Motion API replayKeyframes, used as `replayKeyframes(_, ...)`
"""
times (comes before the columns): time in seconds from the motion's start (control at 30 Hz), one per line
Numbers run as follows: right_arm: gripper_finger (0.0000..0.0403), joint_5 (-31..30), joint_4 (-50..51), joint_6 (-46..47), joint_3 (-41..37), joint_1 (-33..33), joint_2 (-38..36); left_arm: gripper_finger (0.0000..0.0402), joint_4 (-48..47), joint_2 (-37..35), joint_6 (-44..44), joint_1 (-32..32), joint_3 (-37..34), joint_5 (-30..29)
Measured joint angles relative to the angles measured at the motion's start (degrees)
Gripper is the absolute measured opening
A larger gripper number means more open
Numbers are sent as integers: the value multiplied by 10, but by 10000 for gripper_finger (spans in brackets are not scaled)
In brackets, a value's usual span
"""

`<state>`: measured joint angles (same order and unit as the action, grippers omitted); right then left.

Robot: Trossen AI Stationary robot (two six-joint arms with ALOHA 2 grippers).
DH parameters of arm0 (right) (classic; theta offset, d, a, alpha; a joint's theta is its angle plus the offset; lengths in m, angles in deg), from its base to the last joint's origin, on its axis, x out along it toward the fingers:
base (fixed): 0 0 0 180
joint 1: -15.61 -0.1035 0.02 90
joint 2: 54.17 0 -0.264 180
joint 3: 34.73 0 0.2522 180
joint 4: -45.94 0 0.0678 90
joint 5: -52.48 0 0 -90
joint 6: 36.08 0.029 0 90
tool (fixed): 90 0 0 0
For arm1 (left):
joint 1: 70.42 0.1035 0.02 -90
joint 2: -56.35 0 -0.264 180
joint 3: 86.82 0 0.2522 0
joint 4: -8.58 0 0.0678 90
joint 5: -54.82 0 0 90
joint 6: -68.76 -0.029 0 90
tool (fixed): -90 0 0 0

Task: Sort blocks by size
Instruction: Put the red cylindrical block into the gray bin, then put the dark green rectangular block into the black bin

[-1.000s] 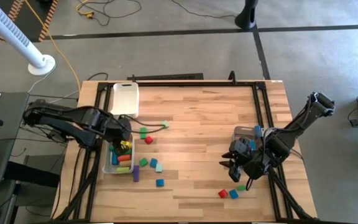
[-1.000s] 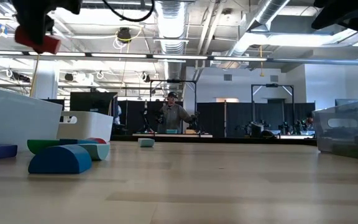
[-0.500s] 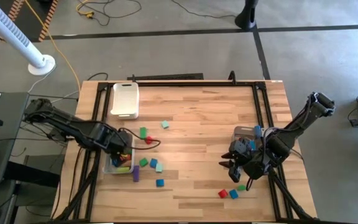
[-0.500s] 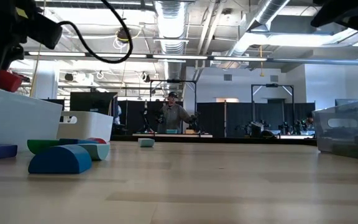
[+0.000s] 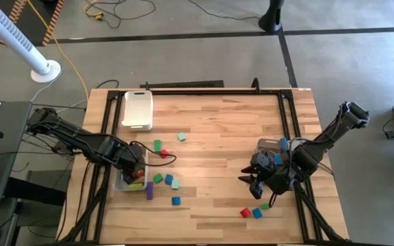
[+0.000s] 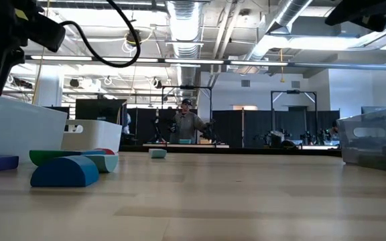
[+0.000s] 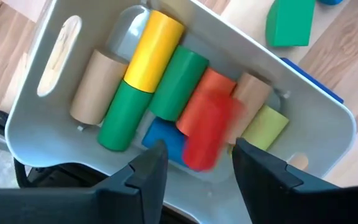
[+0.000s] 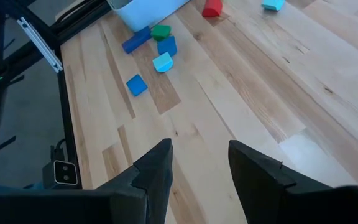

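My left gripper (image 7: 197,157) stands open, pointing down into the clear bin (image 7: 48,74) at the table's left (image 5: 123,183). Just beyond its fingertips a red cylinder block (image 7: 207,130) shows blurred, among yellow (image 7: 153,51), green (image 7: 124,115), tan, orange and blue blocks lying in the bin. Loose blocks lie on the table beside the bin: green (image 5: 157,145), red (image 5: 163,154), teal (image 5: 181,137), purple (image 5: 150,191), blue (image 5: 176,201). My right gripper (image 5: 253,186) hangs open above the table's right part, with nothing between its fingers (image 8: 157,168).
A white tray (image 5: 137,109) stands at the far left. A second clear bin (image 5: 271,147) sits at the right, with a blue block in it. Red (image 5: 245,213), blue (image 5: 256,213) and green (image 5: 265,205) blocks lie near the right front. Bare wood fills the middle.
My left gripper has come down toward the table's near edge, over the left bin, carrying the red block. It has let go of the block, which has dropped from the fingers into the bin. My right arm has kept still.
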<state>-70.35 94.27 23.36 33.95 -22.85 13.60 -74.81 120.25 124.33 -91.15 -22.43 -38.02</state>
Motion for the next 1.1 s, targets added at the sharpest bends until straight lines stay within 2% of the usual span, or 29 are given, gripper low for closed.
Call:
replayKeyframes(0.3,185,0,-2,0,0,0,0,200,19,-13,12,0,3,-21)
replayKeyframes(0.47,185,0,-4,0,0,0,0,201,54,-29,-1,7,32,-67)
replayKeyframes(0.63,185,0,-4,0,0,5,0,202,90,-22,-39,60,65,-99)
replayKeyframes(0.73,185,0,-10,-1,0,11,0,202,107,-5,-41,125,68,-85)
replayKeyframes(0.83,185,0,-17,-2,0,17,0,202,134,18,-74,193,68,-43)
replayKeyframes(1.1,185,1,-58,-30,0,19,0,202,163,97,-147,316,68,59)
